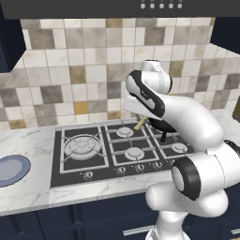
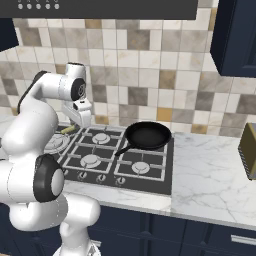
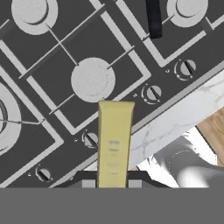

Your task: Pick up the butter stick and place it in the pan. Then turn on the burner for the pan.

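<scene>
Gripper (image 3: 112,183) clenched on the butter stick (image 3: 114,142), fingertips mostly cut off at the bottom of the hand view, only two small dark tips flanking the bar's lower end. Held up in the air above the stove (image 1: 79,161), pale yellow bar jutting out over the front middle burner (image 3: 92,79) and the row of knobs (image 3: 152,92). In the left base view, just a short yellow end of the stick (image 1: 139,124) peeking from behind the white arm; gripper itself partly hidden there. In the right base view, a sliver of it (image 2: 68,130) below the hand, left of the grates.

Pan (image 2: 148,135) sitting on the back right burner, empty, handle pointing toward the front; largely blocked by the arm in the left base view, only its handle tip (image 3: 153,18) entering the top of the hand view. Blue-grey plate (image 1: 11,169) on the bench at far left, cut by the picture's edge. Brown boxy thing (image 2: 249,150) on the bench at far right, cropped, hard to identify.
</scene>
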